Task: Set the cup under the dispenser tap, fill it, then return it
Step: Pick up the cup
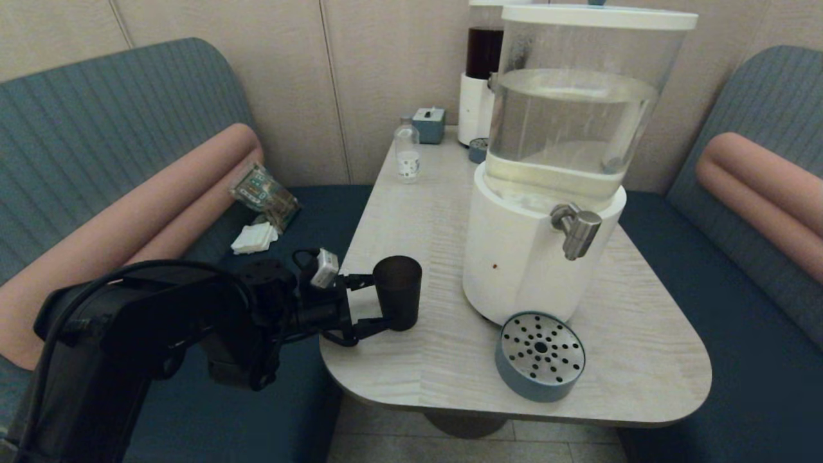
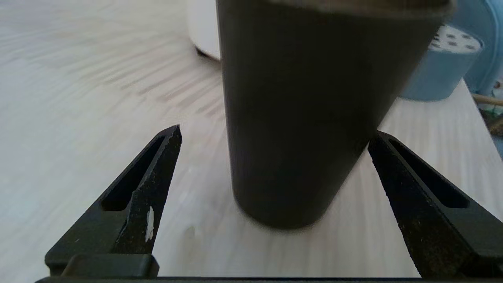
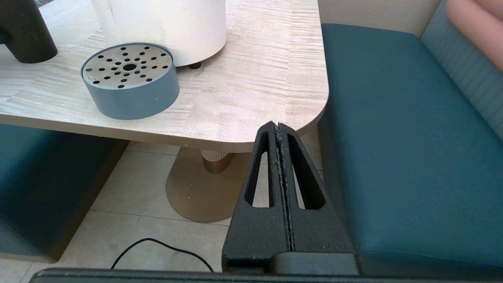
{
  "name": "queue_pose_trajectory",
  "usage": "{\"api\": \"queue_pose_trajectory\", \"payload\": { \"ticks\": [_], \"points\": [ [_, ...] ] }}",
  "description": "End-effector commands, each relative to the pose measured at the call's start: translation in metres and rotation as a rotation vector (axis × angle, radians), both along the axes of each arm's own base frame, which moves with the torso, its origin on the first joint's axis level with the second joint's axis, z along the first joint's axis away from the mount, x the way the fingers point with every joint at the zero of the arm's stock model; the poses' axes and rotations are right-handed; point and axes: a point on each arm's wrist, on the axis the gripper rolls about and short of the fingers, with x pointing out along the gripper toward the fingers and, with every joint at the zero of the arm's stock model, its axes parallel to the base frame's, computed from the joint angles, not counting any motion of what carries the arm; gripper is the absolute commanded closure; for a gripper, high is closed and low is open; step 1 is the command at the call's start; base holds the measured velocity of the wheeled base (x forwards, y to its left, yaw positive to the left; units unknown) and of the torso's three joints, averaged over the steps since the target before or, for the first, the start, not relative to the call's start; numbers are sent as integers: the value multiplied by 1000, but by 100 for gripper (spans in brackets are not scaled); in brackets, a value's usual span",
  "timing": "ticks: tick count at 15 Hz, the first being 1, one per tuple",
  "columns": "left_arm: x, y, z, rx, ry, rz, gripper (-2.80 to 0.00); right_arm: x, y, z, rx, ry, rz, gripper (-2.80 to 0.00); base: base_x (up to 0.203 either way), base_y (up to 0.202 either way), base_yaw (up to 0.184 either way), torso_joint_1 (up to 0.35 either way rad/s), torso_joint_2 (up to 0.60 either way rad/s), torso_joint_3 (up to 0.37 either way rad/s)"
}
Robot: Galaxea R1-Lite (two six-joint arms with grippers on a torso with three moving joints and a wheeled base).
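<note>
Barely begun: left pincer (image 1: 384, 301) spread wide round the cup (image 1: 398, 292) on worktop (image 1: 437, 212), no grip yet; tap (image 1: 578, 231), fill & return all pending.

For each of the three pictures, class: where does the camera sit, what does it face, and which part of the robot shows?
Head: high, facing down at the table; left arm shows.
Left wrist: behind the open left tool, facing the cup.
Right wrist: above the table edge, behind the shut right tool.
All share the drip tray.
</note>
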Motion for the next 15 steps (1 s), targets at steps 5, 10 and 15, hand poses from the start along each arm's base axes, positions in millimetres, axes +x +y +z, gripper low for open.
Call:
{"api": "queue_pose_trajectory", "payload": {
  "ticks": [5,10,15],
  "points": [
    [15,-15,-8,-32,10,28,-280,1,0,-4,0,11,0,0,0,0,0,0,0,0],
    [19,-20,-3,-44,-19,57,0,1,0,-4,0,11,0,0,0,0,0,0,0,0],
    [15,-24,3,-38,-45,46,0,1,0,-4,0,11,0,0,0,0,0,0,0,0]
  ]
}}
